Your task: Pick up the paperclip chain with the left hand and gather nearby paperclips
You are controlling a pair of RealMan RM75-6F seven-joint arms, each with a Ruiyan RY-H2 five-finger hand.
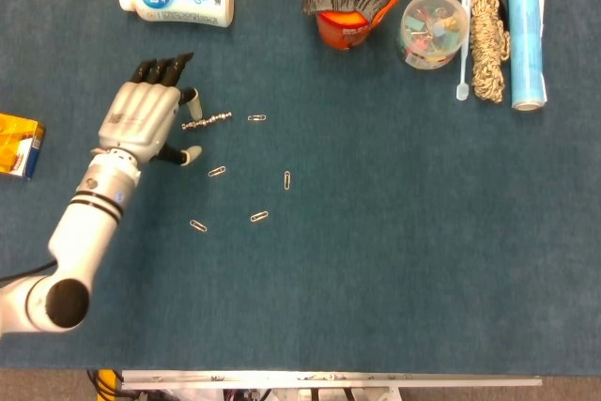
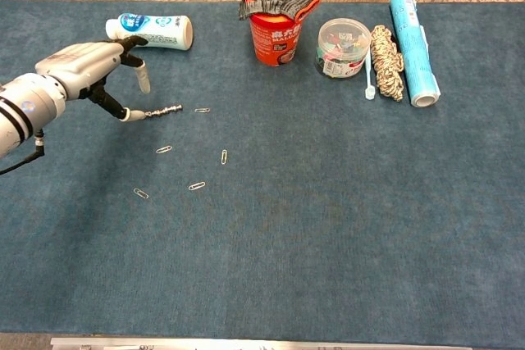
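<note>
The robot's left hand (image 1: 146,119) hovers low over the blue counter (image 1: 394,260) with its fingers spread and nothing in its grasp, the thumb tip right at the near end of the paperclip chain (image 1: 211,121). In the chest view the same hand (image 2: 90,67) reaches in from the left edge, and the chain (image 2: 166,111) lies flat on the counter, stretching away from the thumb. A loose paperclip (image 1: 256,118) sits just beyond the chain's far end, and four more are scattered below it, nearer the front edge: one (image 1: 217,172), another (image 1: 287,179), a third (image 1: 259,217) and a fourth (image 1: 198,226). A white bottle (image 1: 177,2) lies on its side behind the hand. A yellow box (image 1: 19,146) rests at the left edge.
</note>
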